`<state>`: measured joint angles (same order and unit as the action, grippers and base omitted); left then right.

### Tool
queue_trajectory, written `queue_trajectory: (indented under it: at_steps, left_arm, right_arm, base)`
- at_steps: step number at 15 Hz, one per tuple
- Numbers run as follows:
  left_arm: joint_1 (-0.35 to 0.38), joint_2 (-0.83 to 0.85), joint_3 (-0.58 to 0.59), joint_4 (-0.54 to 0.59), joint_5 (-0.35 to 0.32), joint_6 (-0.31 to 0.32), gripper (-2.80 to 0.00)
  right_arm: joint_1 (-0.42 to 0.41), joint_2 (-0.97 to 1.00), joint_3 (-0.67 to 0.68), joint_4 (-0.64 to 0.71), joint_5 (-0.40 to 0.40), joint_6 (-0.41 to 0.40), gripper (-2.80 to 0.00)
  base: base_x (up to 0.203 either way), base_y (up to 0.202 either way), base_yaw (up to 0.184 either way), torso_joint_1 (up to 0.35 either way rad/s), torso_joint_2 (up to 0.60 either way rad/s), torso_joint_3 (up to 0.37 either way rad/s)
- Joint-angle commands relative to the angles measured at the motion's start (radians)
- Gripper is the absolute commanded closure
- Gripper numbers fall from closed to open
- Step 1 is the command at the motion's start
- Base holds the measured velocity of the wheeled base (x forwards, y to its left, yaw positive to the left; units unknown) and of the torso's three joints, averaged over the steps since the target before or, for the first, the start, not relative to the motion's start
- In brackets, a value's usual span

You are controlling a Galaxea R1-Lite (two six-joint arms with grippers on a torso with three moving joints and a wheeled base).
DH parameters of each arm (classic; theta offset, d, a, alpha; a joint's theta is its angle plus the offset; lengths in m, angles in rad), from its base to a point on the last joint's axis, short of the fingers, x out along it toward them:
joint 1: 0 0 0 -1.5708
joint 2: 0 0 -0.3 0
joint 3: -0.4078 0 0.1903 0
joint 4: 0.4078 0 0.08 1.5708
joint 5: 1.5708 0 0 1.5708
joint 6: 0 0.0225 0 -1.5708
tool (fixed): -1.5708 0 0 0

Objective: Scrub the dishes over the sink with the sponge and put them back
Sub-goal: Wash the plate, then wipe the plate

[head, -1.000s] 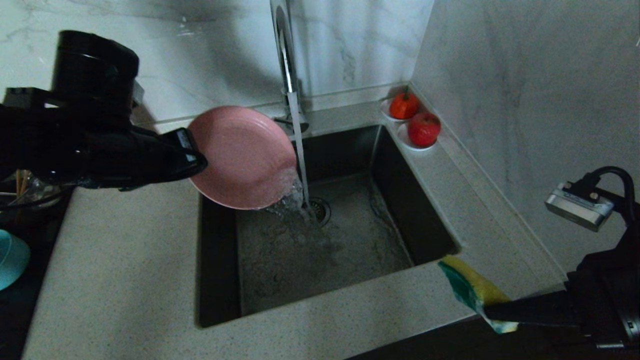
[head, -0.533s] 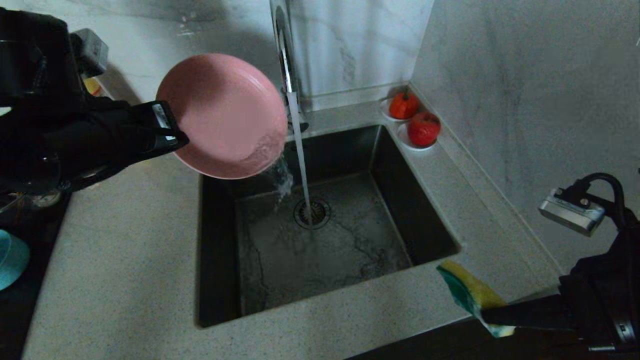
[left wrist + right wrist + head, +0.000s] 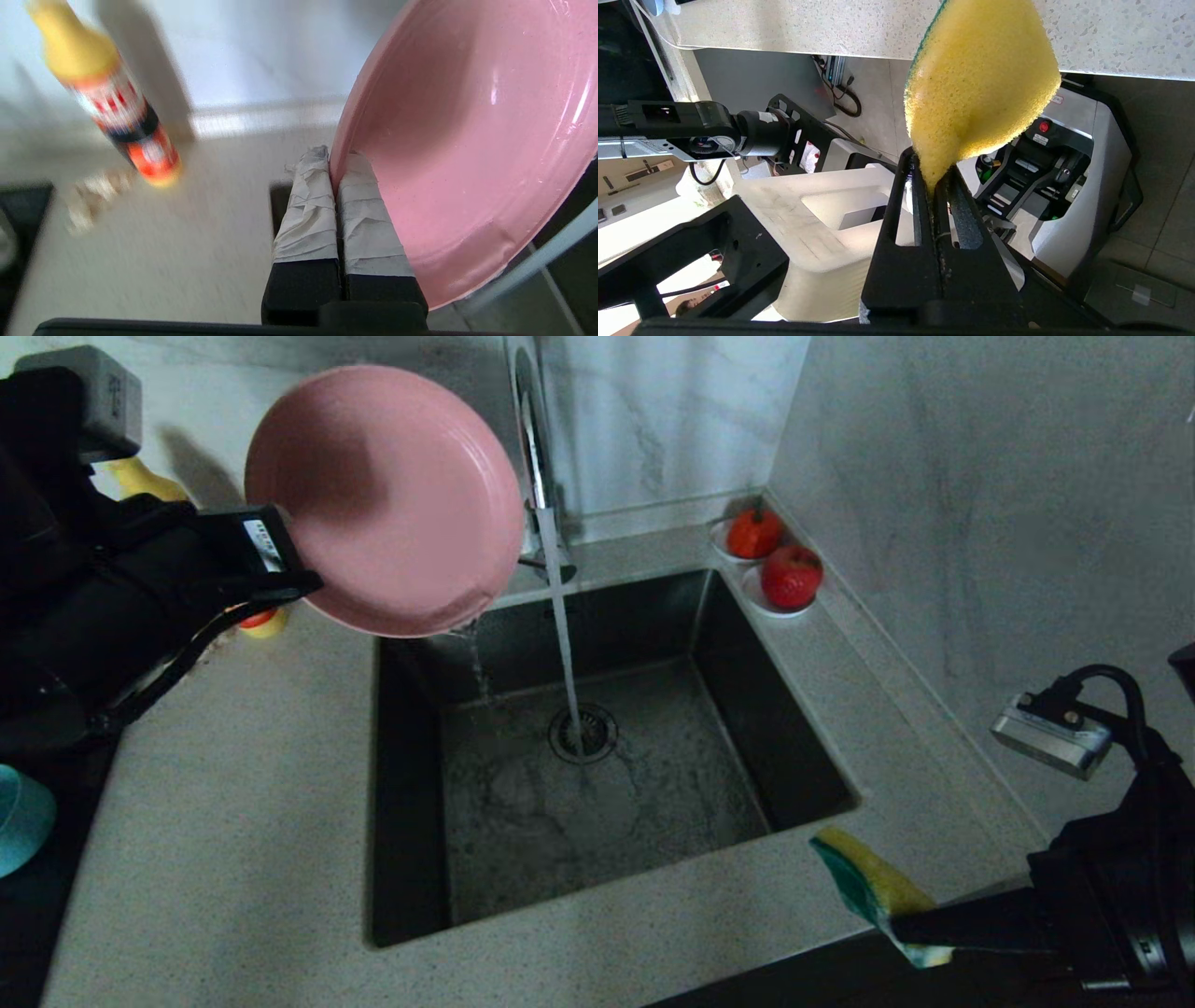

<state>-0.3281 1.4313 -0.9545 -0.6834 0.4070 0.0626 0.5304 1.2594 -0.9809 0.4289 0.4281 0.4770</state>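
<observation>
My left gripper [image 3: 280, 565] [image 3: 334, 161] is shut on the rim of the pink plate [image 3: 383, 499] [image 3: 467, 140]. It holds the plate tilted up, high above the sink's [image 3: 822, 761] back left corner, and water drips off its low edge. Water runs from the faucet [image 3: 527, 429] into the drain. At the front right, below the counter edge, my right gripper [image 3: 901, 929] [image 3: 931, 179] is shut on the yellow and green sponge [image 3: 873, 882] [image 3: 980, 79]. A sliver of the teal bowl [image 3: 19, 817] shows at the far left edge. The chopsticks are out of view.
Two white saucers with red fruit [image 3: 789, 577] sit on the back right ledge by the wall. A yellow-capped bottle [image 3: 140, 481] [image 3: 117, 107] stands on the counter [image 3: 233, 821] at the back left, behind my left arm. A beige wad [image 3: 93, 196] lies near it.
My left gripper has lifted the plate up and to the left, out of the water stream, and tilted it more upright. The right arm with the sponge has barely moved.
</observation>
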Motion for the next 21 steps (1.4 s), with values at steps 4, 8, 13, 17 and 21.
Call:
queue_trajectory:
  at_steps: [4,8,13,17,21]
  left_arm:
    - [0.000,-0.012,0.123,-0.265,-0.010,0.131,0.00]
    - [0.000,-0.036,0.197,-0.371,-0.019,0.150,0.00]
    - [0.001,-0.131,0.202,-0.120,-0.051,0.113,0.00]
    - [0.001,-0.301,0.201,0.206,-0.199,-0.031,0.00]
    - [0.001,-0.393,0.181,0.442,-0.373,-0.121,0.00]
  right_arm:
    - [-0.001,-0.012,0.031,0.004,0.003,0.004,0.00]
    - [0.000,0.003,0.027,0.002,0.003,0.005,0.00]
    - [0.015,-0.021,-0.015,0.008,0.018,0.005,0.00]
    - [0.102,-0.073,-0.048,0.026,0.093,0.015,0.00]
    - [0.196,-0.077,-0.098,0.106,0.137,0.015,0.00]
  base:
    - [0.000,0.000,0.000,0.000,0.00,0.000]
    - [0.000,0.000,0.000,0.000,0.00,0.000]
    - [0.000,0.000,0.000,0.000,0.00,0.000]
    - [0.000,0.000,0.000,0.000,0.00,0.000]
    - [0.000,0.000,0.000,0.000,0.00,0.000]
